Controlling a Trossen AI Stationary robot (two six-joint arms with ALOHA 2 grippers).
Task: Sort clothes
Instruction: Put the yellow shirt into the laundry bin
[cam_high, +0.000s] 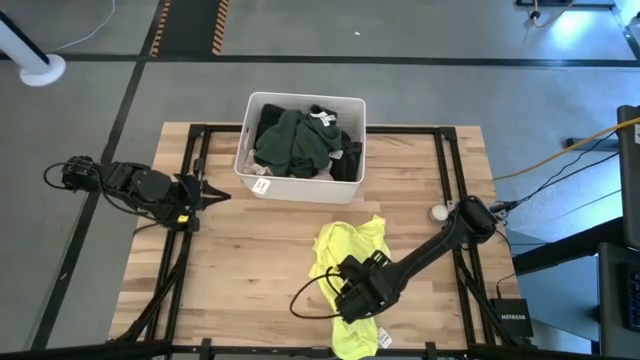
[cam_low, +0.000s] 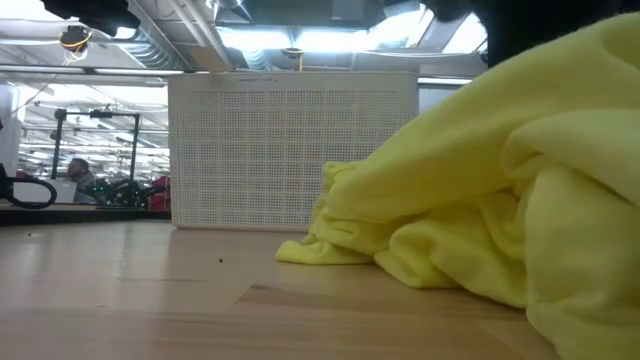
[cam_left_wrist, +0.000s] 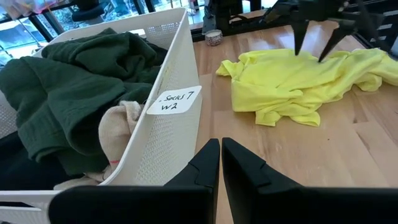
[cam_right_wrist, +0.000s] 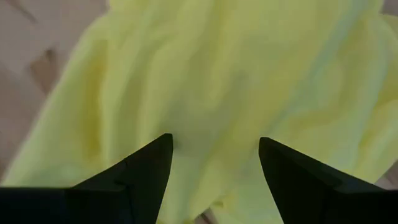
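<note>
A neon yellow garment (cam_high: 350, 248) lies crumpled on the wooden table at the near middle; it also shows in the low view (cam_low: 500, 210) and the left wrist view (cam_left_wrist: 292, 81). My right gripper (cam_right_wrist: 214, 155) is open, pointing down over the garment's near part (cam_high: 345, 292). My left gripper (cam_high: 215, 192) is shut and empty, level, just left of the white bin (cam_high: 300, 98). In the bin lie a dark green garment (cam_left_wrist: 68, 81), a pale pink one (cam_left_wrist: 121, 124) and a black one (cam_high: 345, 160). My right gripper's open fingers (cam_left_wrist: 300, 37) point down at the middle of the yellow garment (cam_right_wrist: 214, 93), one on either side of a stretch of cloth. I cannot tell whether the tips touch the cloth. The garment lies slack on the table.
The bin stands at the far middle of the table and bears a handwritten label (cam_left_wrist: 174, 99). A small round white object (cam_high: 439, 212) sits near the right edge. A black cable loop (cam_high: 305, 298) hangs by my right wrist. Bare wood lies at the near left.
</note>
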